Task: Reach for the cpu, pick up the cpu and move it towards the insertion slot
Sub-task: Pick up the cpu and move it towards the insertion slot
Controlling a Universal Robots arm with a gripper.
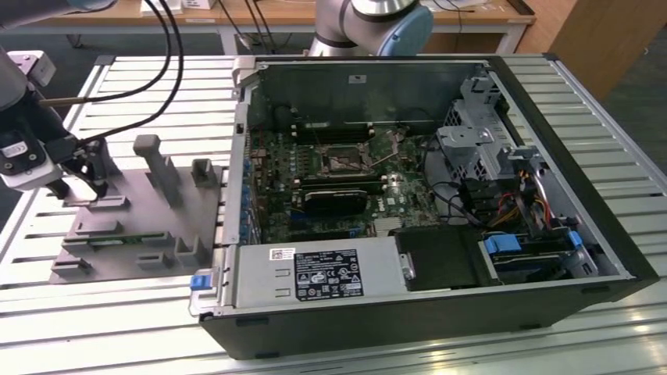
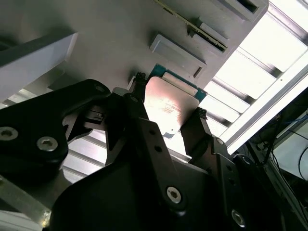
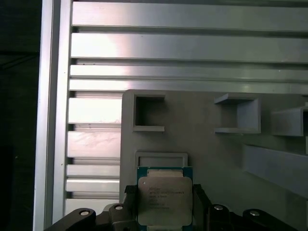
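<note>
Clasping cpu (image 3: 165, 199) edges; hand (image 2: 168, 95) at grey fixture (image 3: 207, 149); cpu top printed

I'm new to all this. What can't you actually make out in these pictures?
- The cpu: in both wrist views the gripper hides one of its edges.
- The insertion slot: in the exterior view its dark centre is too small to tell what lies inside.
- The grey fixture: in the exterior view the arm covers its corner at the exterior view's left.
</note>
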